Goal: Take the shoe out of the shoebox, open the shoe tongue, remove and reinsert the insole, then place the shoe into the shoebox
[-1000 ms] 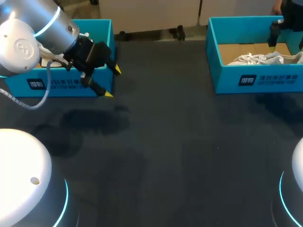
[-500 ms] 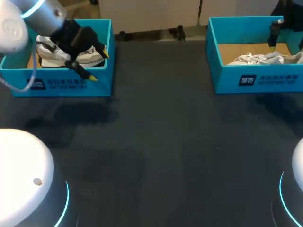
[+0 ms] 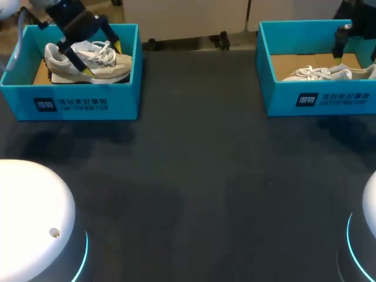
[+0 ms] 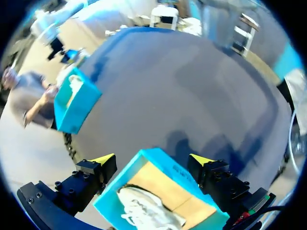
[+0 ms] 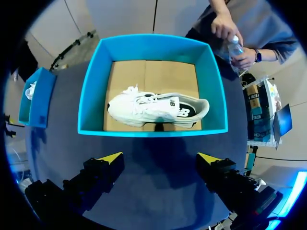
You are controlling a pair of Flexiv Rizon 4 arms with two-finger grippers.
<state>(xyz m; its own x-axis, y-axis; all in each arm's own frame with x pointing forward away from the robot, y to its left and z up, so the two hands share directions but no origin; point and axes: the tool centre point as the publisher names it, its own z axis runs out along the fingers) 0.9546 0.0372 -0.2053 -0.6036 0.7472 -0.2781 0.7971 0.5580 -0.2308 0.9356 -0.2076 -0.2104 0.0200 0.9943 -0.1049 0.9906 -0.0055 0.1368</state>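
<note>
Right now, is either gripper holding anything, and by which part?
Nothing is held. The left gripper and the right gripper are both open and empty.

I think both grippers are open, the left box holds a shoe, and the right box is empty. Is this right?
Not quite: the right box also holds a white shoe, as the right wrist view shows. The rest stands: left gripper and right gripper are open, and the left box holds a beige shoe.

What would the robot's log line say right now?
left jaws: open, over left shoe | right jaws: open, above right shoebox | stage: nothing grasped
</note>
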